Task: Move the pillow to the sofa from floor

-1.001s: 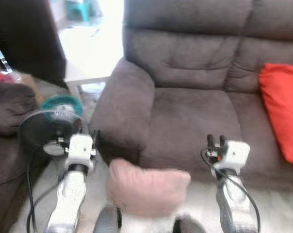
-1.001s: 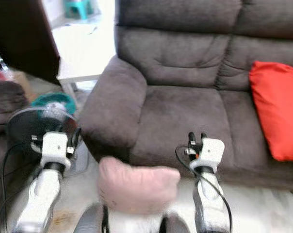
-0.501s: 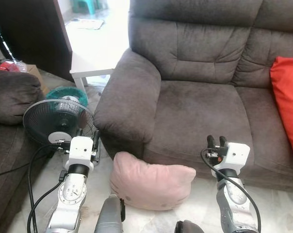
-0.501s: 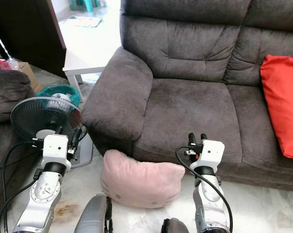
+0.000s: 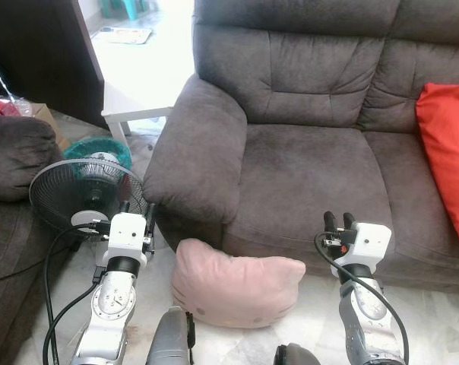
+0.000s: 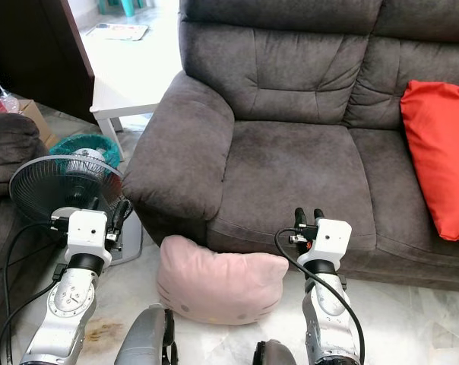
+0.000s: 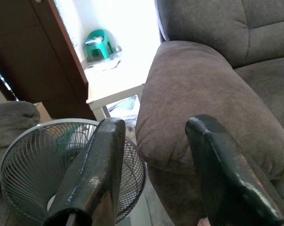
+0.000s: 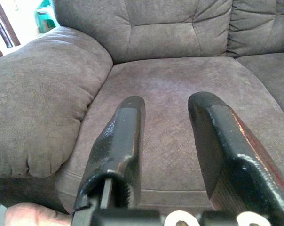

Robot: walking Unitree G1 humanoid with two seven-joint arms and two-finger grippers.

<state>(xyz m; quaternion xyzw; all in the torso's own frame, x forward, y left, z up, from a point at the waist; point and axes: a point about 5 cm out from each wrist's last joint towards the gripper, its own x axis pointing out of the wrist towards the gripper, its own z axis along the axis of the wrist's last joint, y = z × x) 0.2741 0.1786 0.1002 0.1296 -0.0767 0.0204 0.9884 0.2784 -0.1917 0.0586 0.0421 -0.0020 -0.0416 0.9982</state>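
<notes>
The pink pillow (image 5: pixel 235 292) lies on the floor against the sofa (image 5: pixel 305 163) front, between the left gripper (image 7: pixel 153 155) and right gripper (image 8: pixel 168 141), both spread wide and empty. A fan (image 5: pixel 81 194) stands at 9 o'clock of the pillow and a red cushion (image 5: pixel 446 148) at 2 o'clock. Against half a second ago only the camera has shifted; the pillow has not moved.

A black fan (image 5: pixel 83 199) stands on the floor at nine o'clock, a white table (image 5: pixel 138 114) at eleven, a red cushion (image 5: pixel 446 152) at three.
</notes>
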